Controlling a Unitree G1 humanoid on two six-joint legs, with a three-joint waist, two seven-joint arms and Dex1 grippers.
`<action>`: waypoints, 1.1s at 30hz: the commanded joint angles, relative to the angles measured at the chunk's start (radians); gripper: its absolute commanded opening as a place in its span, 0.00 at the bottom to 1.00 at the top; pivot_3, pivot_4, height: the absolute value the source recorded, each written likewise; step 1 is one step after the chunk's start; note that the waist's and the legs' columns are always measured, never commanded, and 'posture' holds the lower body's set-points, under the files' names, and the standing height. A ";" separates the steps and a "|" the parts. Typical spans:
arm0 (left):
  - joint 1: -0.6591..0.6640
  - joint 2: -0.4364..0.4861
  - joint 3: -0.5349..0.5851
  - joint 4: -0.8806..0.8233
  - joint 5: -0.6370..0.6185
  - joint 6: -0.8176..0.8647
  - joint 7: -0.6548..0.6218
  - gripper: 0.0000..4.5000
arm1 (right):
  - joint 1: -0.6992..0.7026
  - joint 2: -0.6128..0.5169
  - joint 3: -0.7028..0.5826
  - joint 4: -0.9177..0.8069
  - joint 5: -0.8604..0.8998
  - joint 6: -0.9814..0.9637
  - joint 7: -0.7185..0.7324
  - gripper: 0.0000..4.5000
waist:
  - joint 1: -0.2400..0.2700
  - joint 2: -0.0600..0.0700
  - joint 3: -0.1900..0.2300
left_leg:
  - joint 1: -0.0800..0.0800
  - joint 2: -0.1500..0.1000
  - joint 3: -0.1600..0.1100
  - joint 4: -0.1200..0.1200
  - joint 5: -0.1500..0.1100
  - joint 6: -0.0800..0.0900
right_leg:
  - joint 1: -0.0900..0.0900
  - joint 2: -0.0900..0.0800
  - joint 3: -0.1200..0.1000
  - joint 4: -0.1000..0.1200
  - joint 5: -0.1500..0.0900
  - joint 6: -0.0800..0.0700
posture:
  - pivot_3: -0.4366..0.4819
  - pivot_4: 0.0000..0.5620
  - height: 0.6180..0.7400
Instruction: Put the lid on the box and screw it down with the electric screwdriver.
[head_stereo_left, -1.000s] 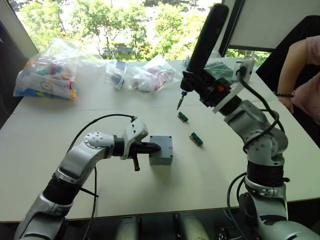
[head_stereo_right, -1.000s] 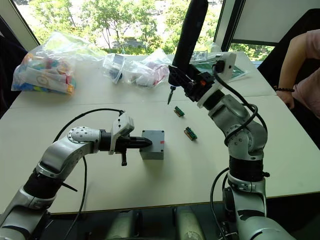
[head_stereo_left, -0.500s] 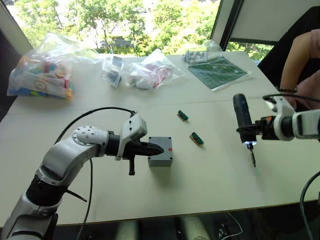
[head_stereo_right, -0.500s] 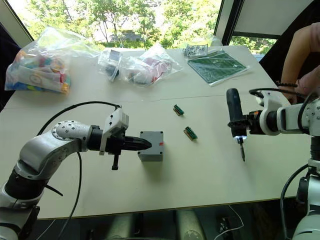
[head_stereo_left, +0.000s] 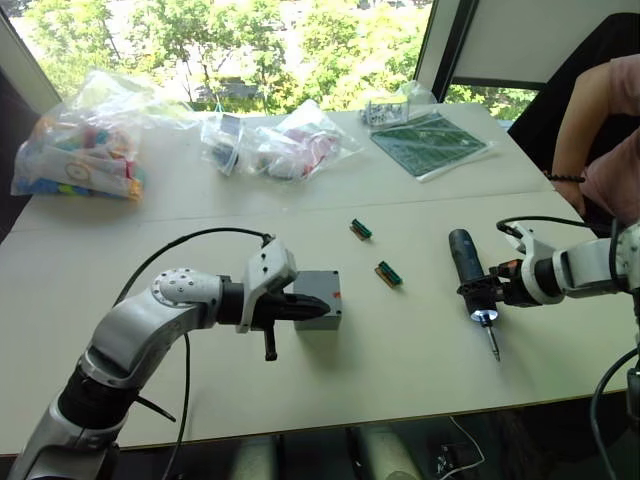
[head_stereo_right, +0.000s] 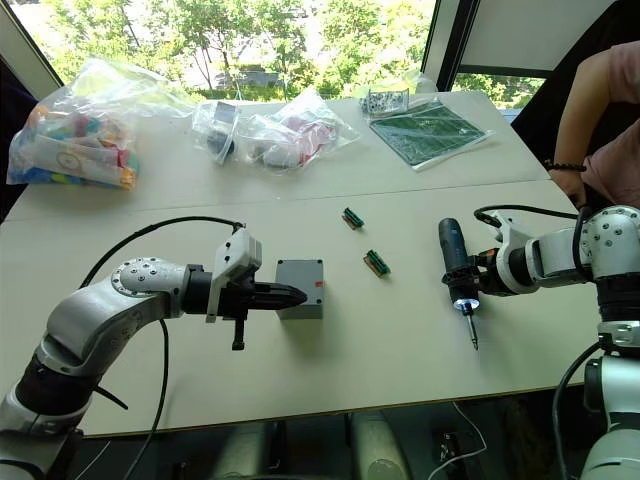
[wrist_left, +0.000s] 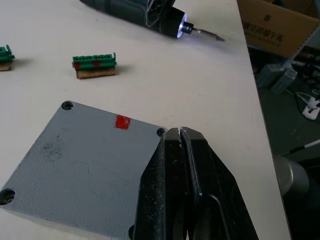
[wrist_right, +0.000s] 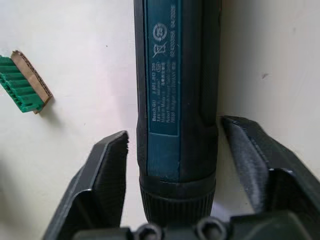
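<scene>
I see my left gripper pinched shut on nothing, fingertips over the box's near edge — the lid sits on top, red spot toward the screwdriver. That tool lies flat on the table, well to the box's right, tip lit, between my right gripper's spread fingers. Two green connectors lie beyond the box.

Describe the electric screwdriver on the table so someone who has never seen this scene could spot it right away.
Start at the pale table and go to its right side, between the right gripper's open jaws. The electric screwdriver lies flat there, right of two small green connectors. It is the one long black cylinder, with a lit tip and thin metal bit.
</scene>
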 joint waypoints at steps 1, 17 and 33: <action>0.014 0.005 0.096 0.001 -0.042 -0.011 0.010 0.00 | -0.058 0.022 -0.052 -0.025 -0.051 0.006 0.007 0.99 | -0.001 0.000 0.000 | 0.000 0.000 0.000 0.000 0.000 0.000 | 0.000 0.000 0.000 0.000 0.000 0.000 | 0.48 0.27 1.00; 0.451 0.172 0.469 -0.087 -0.329 0.175 0.006 0.00 | 0.663 -0.028 -0.294 -0.800 -0.151 -0.646 0.897 0.99 | 0.028 -0.002 -0.001 | 0.000 0.003 -0.001 -0.003 0.000 0.000 | 0.000 0.000 -0.003 0.000 0.001 0.003 | 0.48 0.27 1.00; 0.681 0.137 0.434 -0.246 -0.373 0.112 0.092 0.00 | 0.934 0.012 -0.162 -0.952 -0.293 -0.774 0.964 0.99 | 0.026 -0.005 -0.002 | 0.014 0.004 0.004 -0.005 -0.002 -0.004 | 0.017 -0.004 -0.002 -0.016 -0.001 -0.003 | 0.48 0.27 1.00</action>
